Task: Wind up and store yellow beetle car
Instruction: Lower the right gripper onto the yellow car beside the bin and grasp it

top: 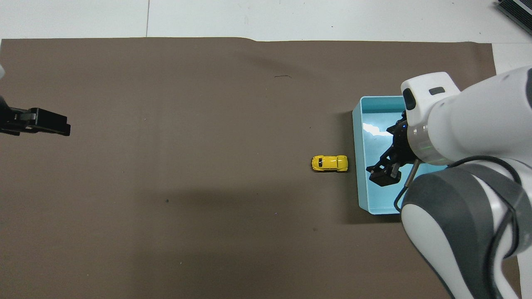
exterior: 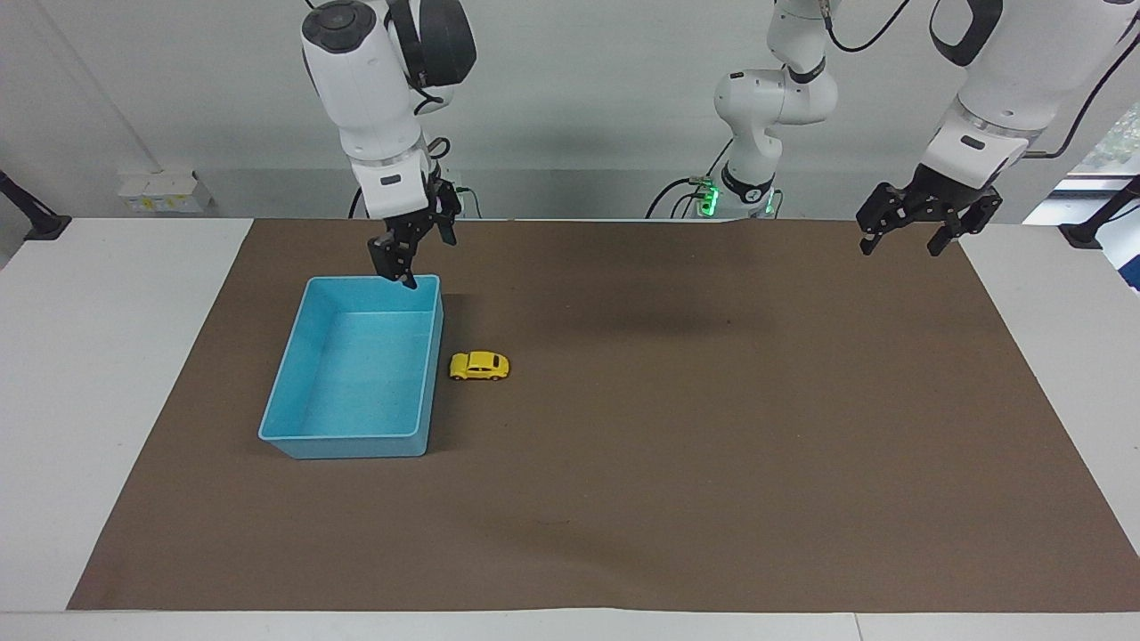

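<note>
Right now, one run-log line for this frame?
yellow beetle car: on mat beside blue bin, untouched | right gripper: open, over bin | left gripper: open, raised, waiting

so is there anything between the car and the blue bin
No, just a narrow bare strip of brown mat between yellow beetle car and blue bin, clearest in the overhead view.

The right gripper point(exterior: 405, 260) hangs open high over the rectangular light-blue plastic bin point(exterior: 305, 385), empty-handed. The tiny bright yellow toy beetle car point(exterior: 479, 366) stands on the brown table mat point(exterior: 712, 445), just beside the bin's wall, lower than the gripper and apart from it. The left gripper point(exterior: 926, 227) hangs open over the mat's left side, well apart from the car.
</note>
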`<state>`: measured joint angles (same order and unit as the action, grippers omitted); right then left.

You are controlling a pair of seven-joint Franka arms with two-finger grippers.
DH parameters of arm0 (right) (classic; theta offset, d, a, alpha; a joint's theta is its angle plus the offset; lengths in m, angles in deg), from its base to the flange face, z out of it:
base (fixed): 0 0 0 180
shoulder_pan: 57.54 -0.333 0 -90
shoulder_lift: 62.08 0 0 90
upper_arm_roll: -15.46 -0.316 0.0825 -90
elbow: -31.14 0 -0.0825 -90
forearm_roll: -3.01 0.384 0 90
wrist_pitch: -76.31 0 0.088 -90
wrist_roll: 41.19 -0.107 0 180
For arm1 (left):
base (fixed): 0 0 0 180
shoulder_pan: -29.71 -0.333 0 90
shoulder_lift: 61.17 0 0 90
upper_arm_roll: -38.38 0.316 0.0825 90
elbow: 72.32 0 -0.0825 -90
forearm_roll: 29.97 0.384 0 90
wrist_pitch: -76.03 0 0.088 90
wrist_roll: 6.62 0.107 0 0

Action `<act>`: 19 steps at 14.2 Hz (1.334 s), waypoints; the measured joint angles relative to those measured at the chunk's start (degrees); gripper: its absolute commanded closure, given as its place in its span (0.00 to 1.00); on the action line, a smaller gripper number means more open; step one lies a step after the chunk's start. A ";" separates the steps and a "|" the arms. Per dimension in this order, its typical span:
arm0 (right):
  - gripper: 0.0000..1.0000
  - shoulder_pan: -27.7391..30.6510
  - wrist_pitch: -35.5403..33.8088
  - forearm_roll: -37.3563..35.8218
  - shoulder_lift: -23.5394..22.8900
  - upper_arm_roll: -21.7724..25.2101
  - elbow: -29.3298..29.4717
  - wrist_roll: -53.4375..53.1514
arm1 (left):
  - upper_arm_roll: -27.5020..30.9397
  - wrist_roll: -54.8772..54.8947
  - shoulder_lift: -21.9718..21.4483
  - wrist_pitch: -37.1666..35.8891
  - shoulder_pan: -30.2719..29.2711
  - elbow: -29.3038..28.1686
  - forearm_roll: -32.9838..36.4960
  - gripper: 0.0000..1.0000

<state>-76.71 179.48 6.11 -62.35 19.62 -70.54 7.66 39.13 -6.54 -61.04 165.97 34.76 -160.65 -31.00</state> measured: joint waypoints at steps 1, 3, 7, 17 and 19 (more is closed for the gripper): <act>0.00 0.00 1.47 0.00 -0.82 0.01 -0.73 2.06 | -0.01 0.00 -0.03 -0.24 0.00 0.00 0.00 0.00; 0.00 0.00 4.14 0.00 -2.64 0.01 -1.49 6.04 | -0.04 0.00 -0.03 -0.60 0.00 0.00 0.00 0.00; 0.00 -0.70 6.95 0.01 -5.56 -0.54 -1.77 10.50 | -0.04 0.00 -0.03 -0.70 0.00 0.00 0.00 0.00; 0.00 -3.90 19.66 -0.17 -7.54 -0.89 -11.23 11.86 | -0.04 0.00 -0.04 -0.73 0.00 0.00 0.00 0.00; 0.00 -3.90 22.26 -0.18 -9.05 -0.89 -12.15 12.97 | -0.04 0.00 -0.04 -0.73 0.00 0.00 0.00 0.00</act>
<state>-80.61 201.74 5.93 -71.40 18.73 -82.69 20.63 39.09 -6.54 -61.08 165.24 34.76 -160.65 -31.00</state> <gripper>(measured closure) 0.000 0.000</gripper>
